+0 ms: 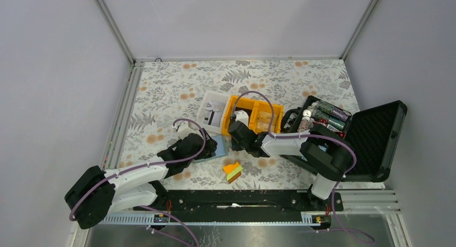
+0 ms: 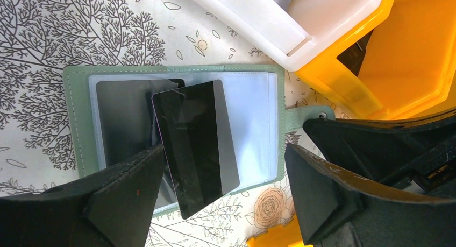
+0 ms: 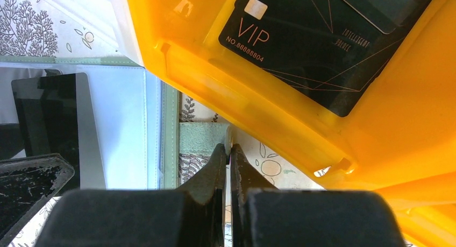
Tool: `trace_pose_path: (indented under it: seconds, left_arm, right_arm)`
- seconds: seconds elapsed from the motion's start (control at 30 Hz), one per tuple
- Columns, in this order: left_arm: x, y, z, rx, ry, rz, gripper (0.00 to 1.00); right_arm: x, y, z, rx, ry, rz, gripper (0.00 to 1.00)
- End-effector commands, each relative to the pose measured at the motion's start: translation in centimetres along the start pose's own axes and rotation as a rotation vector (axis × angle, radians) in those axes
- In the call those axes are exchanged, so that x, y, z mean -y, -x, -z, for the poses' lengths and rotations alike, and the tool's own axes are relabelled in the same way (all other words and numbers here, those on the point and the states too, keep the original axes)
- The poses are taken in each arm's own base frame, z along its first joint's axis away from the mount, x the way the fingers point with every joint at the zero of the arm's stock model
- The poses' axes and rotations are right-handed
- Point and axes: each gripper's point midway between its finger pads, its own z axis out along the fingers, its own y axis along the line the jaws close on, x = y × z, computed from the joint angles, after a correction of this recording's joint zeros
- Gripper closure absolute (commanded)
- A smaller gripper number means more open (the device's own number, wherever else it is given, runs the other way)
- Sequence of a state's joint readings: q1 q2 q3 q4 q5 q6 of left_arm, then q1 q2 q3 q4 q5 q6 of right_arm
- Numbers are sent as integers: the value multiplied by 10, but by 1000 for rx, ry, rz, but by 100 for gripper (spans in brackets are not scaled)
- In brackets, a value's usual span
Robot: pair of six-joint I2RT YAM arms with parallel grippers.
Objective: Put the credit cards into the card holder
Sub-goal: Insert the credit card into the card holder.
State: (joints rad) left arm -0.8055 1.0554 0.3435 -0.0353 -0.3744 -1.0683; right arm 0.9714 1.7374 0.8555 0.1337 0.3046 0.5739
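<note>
My left gripper (image 2: 223, 163) stands wide open, empty, over the black card (image 2: 193, 145) on the card holder (image 2: 78, 118). My right gripper (image 3: 228, 150) is closed at its tab (image 3: 201, 138).

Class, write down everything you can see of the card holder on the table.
The card holder is a small grey-green wallet, leather-like, with stitched edges, lying open and flat on the floral tablecloth beside the yellow bin. Clear pockets cover its pale inside. A dark card lies tilted on it, overhanging one edge. The shut right gripper meets its snap tab. The open left gripper hovers over it.
</note>
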Motion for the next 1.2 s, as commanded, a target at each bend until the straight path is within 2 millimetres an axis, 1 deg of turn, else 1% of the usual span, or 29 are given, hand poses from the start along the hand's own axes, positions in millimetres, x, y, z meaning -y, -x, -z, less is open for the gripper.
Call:
trace_pose_path:
  seconds: [0.0, 0.17, 0.43, 0.63, 0.7, 0.83, 0.93, 1.07, 1.17]
  left_arm:
    - [-69, -14, 6, -50, 249, -132, 14]
    - [-64, -11, 3, -64, 265, -182, 14]
    - [-48, -9, -7, -101, 283, -242, 15]
    - [-41, -18, -13, -152, 273, -244, 16]
    - [-42, -18, -11, -150, 276, -246, 16]
    - [-46, -9, -2, -124, 292, -254, 14]
    - [-46, -7, 3, -125, 292, -253, 13]
    - [-44, -9, 5, -132, 274, -236, 13]
    - [-38, -16, 5, -160, 237, -209, 15]
  right_arm:
    - [12, 5, -3, 14, -69, 16, 100]
    - [12, 3, -4, 6, -67, 17, 100]
    - [14, -1, -5, -1, -72, 18, 100]
    - [15, -2, -5, -4, -77, 19, 100]
    - [15, -2, -6, -3, -77, 18, 100]
    - [16, -1, -5, -1, -80, 20, 100]
    - [16, -1, -6, -1, -80, 19, 100]
    - [15, -2, -6, -4, -78, 20, 100]
    - [15, -2, -6, -2, -78, 19, 100]
